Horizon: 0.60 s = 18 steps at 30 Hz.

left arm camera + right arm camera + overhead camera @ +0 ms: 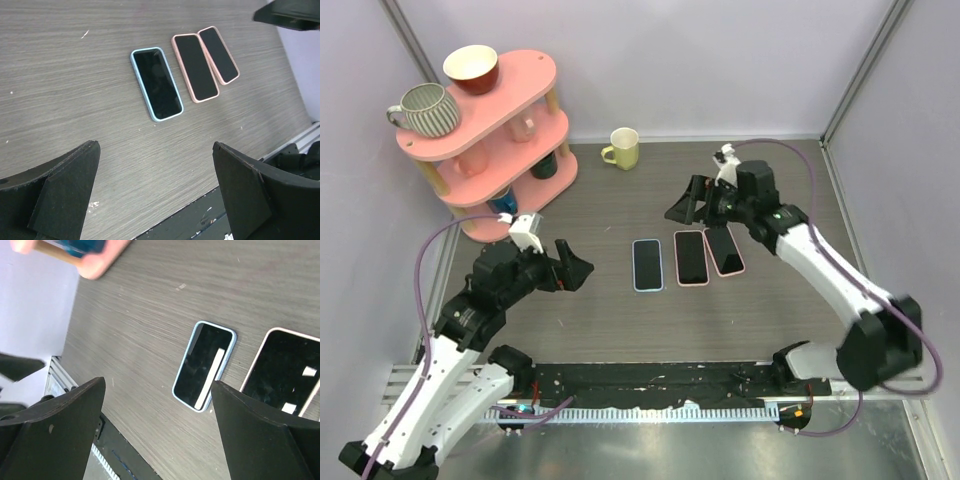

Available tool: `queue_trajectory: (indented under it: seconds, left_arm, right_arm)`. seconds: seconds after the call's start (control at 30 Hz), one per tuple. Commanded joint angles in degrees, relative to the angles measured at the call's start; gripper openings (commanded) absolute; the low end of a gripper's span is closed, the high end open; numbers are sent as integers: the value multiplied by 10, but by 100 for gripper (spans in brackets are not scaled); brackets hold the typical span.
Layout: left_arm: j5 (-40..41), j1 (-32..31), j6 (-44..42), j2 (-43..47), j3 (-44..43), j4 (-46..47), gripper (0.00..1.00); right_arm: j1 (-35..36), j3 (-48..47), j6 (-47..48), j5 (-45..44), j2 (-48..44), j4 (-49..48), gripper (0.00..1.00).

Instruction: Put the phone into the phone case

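The middle phone (691,257) lies flat on the counter (590,320). Just left of it, with a gap between, lies the left phone (647,264). The right phone (724,250) lies close along its right side, tilted. Behind it and leftward, well apart, stands a mug (621,148). Farther left and behind stands a tiered shelf (535,70) with a bowl (470,68) on top. The left end effector (575,262) is left of it, beyond the left phone. The right end effector (698,222) is just behind it.

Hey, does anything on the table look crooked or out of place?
The rightmost pink-edged phone lies askew, its far end angled toward the middle pink one; that and the blue-edged one lie straight. Nothing looks spilled or damaged.
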<state>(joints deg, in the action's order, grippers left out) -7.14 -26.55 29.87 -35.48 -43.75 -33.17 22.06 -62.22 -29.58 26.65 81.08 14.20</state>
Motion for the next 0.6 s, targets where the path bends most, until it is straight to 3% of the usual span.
queue_trajectory:
  seconds: [0.0,0.2,0.4,0.57]
  left_arm:
    - [-31,2,13,44,15,59,100]
    - [-29,2,27,84,37,95,100]
    - [-24,2,37,91,28,94,100]
    - [-36,2,35,100,30,101,100]
  right_arm:
    - [10,29,42,-49,-144,102,94]
    - [11,26,33,-143,-304,231,95]
    - [11,58,24,-270,-422,259,96]
    - [12,94,30,-331,-449,257,97]
